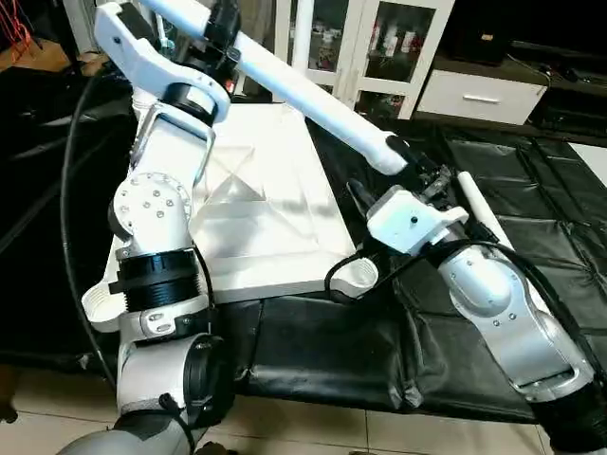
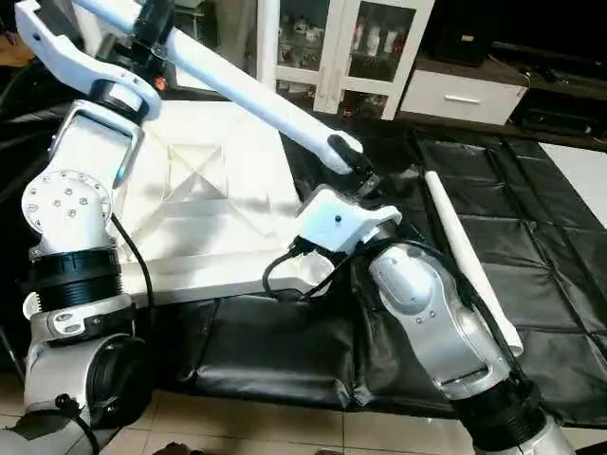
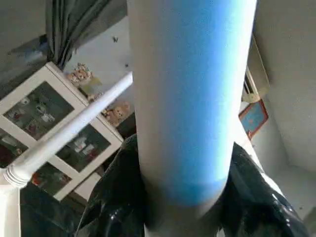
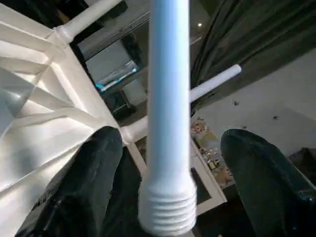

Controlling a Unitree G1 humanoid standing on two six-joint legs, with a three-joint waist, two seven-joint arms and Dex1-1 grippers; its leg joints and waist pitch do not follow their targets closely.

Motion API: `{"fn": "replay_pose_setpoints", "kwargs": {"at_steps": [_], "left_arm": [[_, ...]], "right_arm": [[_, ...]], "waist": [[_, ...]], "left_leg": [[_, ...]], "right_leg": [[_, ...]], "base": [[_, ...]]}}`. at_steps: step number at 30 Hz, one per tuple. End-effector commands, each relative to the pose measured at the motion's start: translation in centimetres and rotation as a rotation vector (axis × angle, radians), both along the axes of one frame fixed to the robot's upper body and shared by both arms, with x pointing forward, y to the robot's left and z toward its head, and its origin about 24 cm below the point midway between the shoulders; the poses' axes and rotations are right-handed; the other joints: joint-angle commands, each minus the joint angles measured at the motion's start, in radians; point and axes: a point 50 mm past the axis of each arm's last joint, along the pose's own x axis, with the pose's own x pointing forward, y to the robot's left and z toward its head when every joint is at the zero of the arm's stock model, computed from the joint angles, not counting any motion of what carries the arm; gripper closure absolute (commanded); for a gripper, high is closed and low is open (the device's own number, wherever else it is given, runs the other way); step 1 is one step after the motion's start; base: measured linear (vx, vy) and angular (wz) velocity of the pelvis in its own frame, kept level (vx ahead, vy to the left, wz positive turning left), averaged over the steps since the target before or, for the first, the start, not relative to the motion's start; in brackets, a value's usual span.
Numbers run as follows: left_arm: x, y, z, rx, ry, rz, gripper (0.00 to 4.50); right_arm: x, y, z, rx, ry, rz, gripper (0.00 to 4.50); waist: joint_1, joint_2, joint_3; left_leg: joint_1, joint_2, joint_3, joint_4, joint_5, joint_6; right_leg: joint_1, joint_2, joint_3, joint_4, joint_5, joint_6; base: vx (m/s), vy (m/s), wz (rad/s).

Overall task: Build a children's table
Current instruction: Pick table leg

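The children's table's white tabletop lies underside up on the black cover, its X ribs showing. My left gripper is raised at the back left, shut partway along a long white leg that slopes down to the right. The leg's threaded end hangs between the fingers of my right gripper, which stands open, with a gap on each side of the leg, just right of the tabletop's front right corner socket. Another leg lies loose on the cover to the right. Two legs stand in the far corners.
The black cover ends at the front edge above a tiled floor. A glass-door cabinet and a white drawer unit stand behind. A black cable loops beside my left arm.
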Motion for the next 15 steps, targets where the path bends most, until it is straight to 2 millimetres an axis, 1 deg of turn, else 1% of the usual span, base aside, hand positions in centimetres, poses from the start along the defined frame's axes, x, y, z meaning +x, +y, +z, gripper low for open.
{"fn": "replay_pose_setpoints", "kwargs": {"at_steps": [1,6,7,8,9,10,11,12,14,15], "left_arm": [[-0.3,-0.7,1.2,0.002,-0.033,-0.023,2.91],[-0.6,-1.3,1.4,0.015,-0.043,-0.050,2.91],[-1.0,-1.9,1.5,0.049,-0.069,-0.078,2.91],[-1.1,-2.1,1.6,0.063,-0.078,-0.088,2.91],[-1.1,-2.1,1.6,0.063,-0.078,-0.088,2.91],[-1.2,-2.4,1.6,0.083,-0.089,-0.099,2.91],[-1.3,-2.5,1.6,0.099,-0.098,-0.108,2.91],[-1.6,-2.9,1.6,0.149,-0.126,-0.124,2.91],[-2.0,-3.5,1.6,0.225,-0.165,-0.147,2.91],[-2.0,-3.5,1.6,0.225,-0.165,-0.147,2.91]], "right_arm": [[0.6,-0.7,0.7,-0.016,-0.029,-0.039,0.95],[1.4,-0.9,0.4,-0.040,-0.003,-0.073,0.95],[2.1,-1.2,0.3,-0.028,0.034,-0.098,0.95],[2.3,-1.3,0.3,-0.022,0.040,-0.100,0.95],[2.3,-1.3,0.3,-0.022,0.040,-0.100,0.95],[2.5,-1.3,0.4,-0.017,0.048,-0.099,0.95],[2.6,-1.3,0.4,-0.013,0.057,-0.098,0.95],[2.9,-1.4,0.5,-0.006,0.067,-0.097,0.95],[3.3,-1.5,0.7,0.011,0.086,-0.098,0.95],[3.3,-1.5,0.7,0.011,0.086,-0.098,0.95]], "waist": [[-0.006,0.010,-0.073],[-0.006,0.010,-0.074],[-0.006,0.008,-0.074],[-0.008,0.009,-0.075],[-0.008,0.009,-0.074],[-0.005,0.009,-0.074],[-0.004,0.010,-0.074],[-0.004,0.009,-0.075],[-0.005,0.010,-0.075],[-0.005,0.009,-0.075]], "left_leg": [[0.028,0.025,-0.017,-0.065,-0.224,-0.026],[0.028,0.025,-0.016,-0.064,-0.217,-0.024],[0.028,0.025,-0.016,-0.064,-0.213,-0.022],[0.028,0.025,-0.016,-0.063,-0.212,-0.018],[0.028,0.026,-0.015,-0.064,-0.212,-0.017],[0.030,0.027,-0.014,-0.062,-0.209,-0.018],[0.028,0.026,-0.014,-0.063,-0.199,-0.017],[0.027,0.026,-0.015,-0.062,-0.192,-0.016],[0.027,0.026,-0.013,-0.062,-0.189,-0.011],[0.028,0.026,-0.013,-0.062,-0.189,-0.010]], "right_leg": [[0.040,-0.034,0.034,-0.071,-0.126,-0.129],[0.041,-0.034,0.034,-0.069,-0.110,-0.140],[0.042,-0.033,0.034,-0.068,-0.103,-0.145],[0.040,-0.033,0.033,-0.067,-0.099,-0.153],[0.041,-0.033,0.033,-0.067,-0.099,-0.154],[0.040,-0.034,0.034,-0.067,-0.095,-0.157],[0.042,-0.034,0.034,-0.066,-0.086,-0.156],[0.044,-0.035,0.034,-0.065,-0.077,-0.155],[0.042,-0.035,0.034,-0.065,-0.077,-0.157],[0.042,-0.035,0.034,-0.065,-0.077,-0.158]], "base": [[0.000,0.000,0.00],[0.000,0.000,0.00],[0.000,0.000,0.00],[0.000,0.000,0.00],[0.000,0.000,0.00],[0.000,0.000,0.00],[0.000,0.000,0.00],[0.000,0.000,0.00],[0.000,0.000,0.00],[0.000,0.000,0.00]]}}
